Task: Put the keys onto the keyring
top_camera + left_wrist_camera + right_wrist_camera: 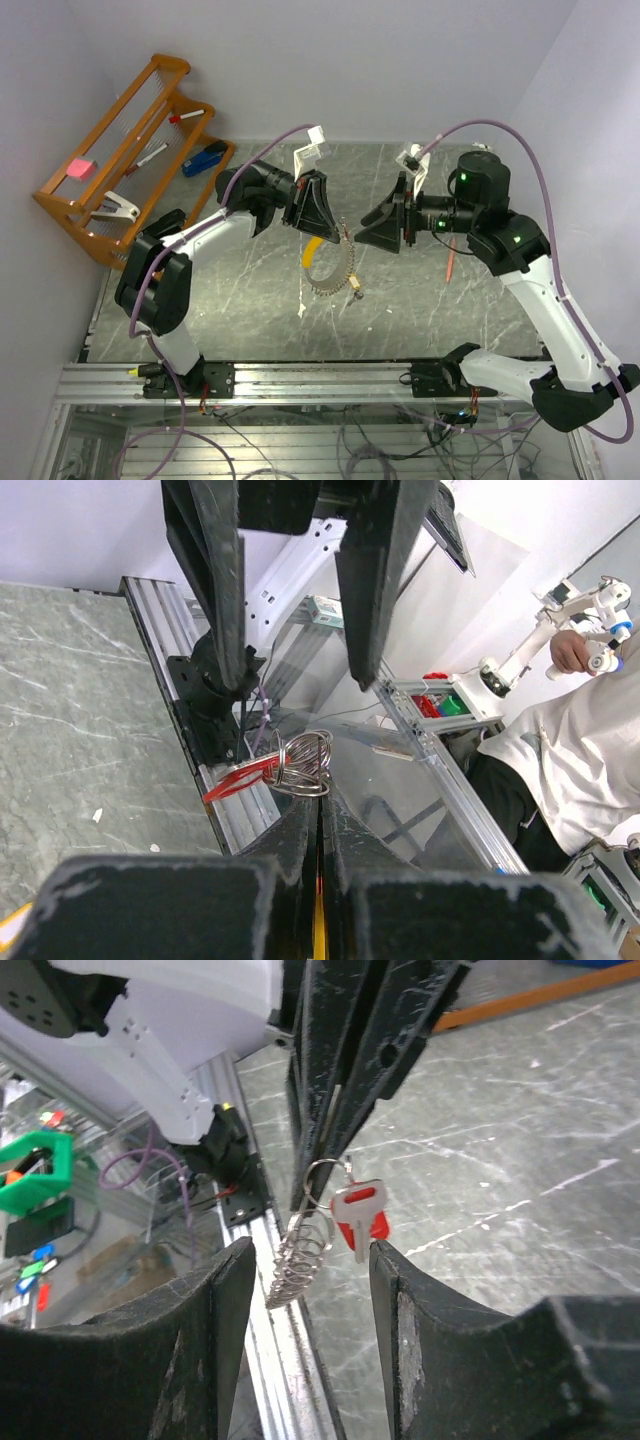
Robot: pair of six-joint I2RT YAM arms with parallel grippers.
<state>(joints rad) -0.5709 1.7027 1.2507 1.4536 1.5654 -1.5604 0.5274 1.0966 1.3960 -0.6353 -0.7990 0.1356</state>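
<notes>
Your left gripper (320, 815) was fully closed, fingers pressed together on the keyring (305, 765). It pinched the coiled silver wire right at the fingertips, and the ring hung off the tips clear of the table (230, 300).

Your right gripper (312, 1255) was open with a wide gap between the fingers and nothing in it. It faced the left gripper tip to tip, at 3 o'clock from it in the top view. From the right wrist camera the ring hung in line with the gap between those fingers. I couldn't tell whether either finger touched it.

The red-headed key (358, 1215) was on the ring. It dangled from the wire loop just below the left fingertips, head down, at 2 o'clock from the coiled part in the right wrist view. In the top view it sat at 1 o'clock on the ring.

In the top view the ring was over the middle of the table, at 6 o'clock from the gap between the two grippers. Its yellow-orange tag (314, 252) was at 10 o'clock on it.

The thin red stick (450, 262) lay on the table at 3 o'clock from the ring, well apart, under your right arm. The orange rack (120, 150) stood at 10 o'clock off the table corner, with a blue stapler (205, 158) on it.
</notes>
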